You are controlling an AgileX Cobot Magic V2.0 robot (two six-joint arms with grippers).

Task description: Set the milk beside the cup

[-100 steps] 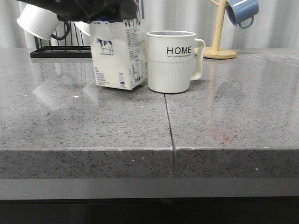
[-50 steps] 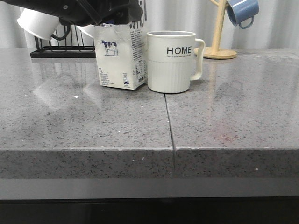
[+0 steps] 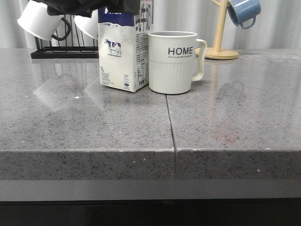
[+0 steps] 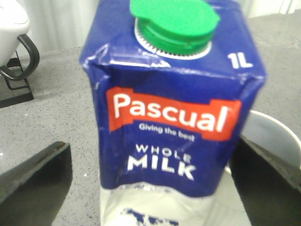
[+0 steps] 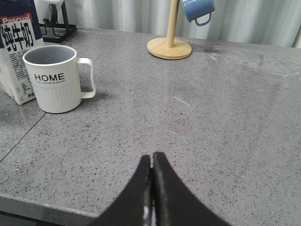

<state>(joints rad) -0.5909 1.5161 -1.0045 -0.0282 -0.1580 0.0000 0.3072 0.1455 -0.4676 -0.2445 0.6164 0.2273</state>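
Note:
The milk (image 3: 123, 52), a white carton with a dark blue top and a cow picture, stands upright on the grey counter, touching or nearly touching the left side of the cup (image 3: 173, 61), a cream mug lettered "HOME". My left gripper (image 3: 110, 5) is around the carton's upper part. In the left wrist view its black fingers (image 4: 33, 181) stand wide apart on either side of the milk (image 4: 174, 122), with counter showing between one finger and the carton. My right gripper (image 5: 151, 159) is shut and empty, over bare counter well to the right of the cup (image 5: 54, 77).
A black rack (image 3: 61, 52) with white, black-handled mugs (image 3: 40, 21) stands behind the carton on the left. A wooden mug tree (image 3: 220, 47) with a blue mug (image 3: 243, 12) stands at the back right. A seam (image 3: 170, 127) runs down the counter.
The carton was tilted in the left gripper's hold and now stands upright beside the cup. The left gripper has opened wider, and the carton's blue top now shows.

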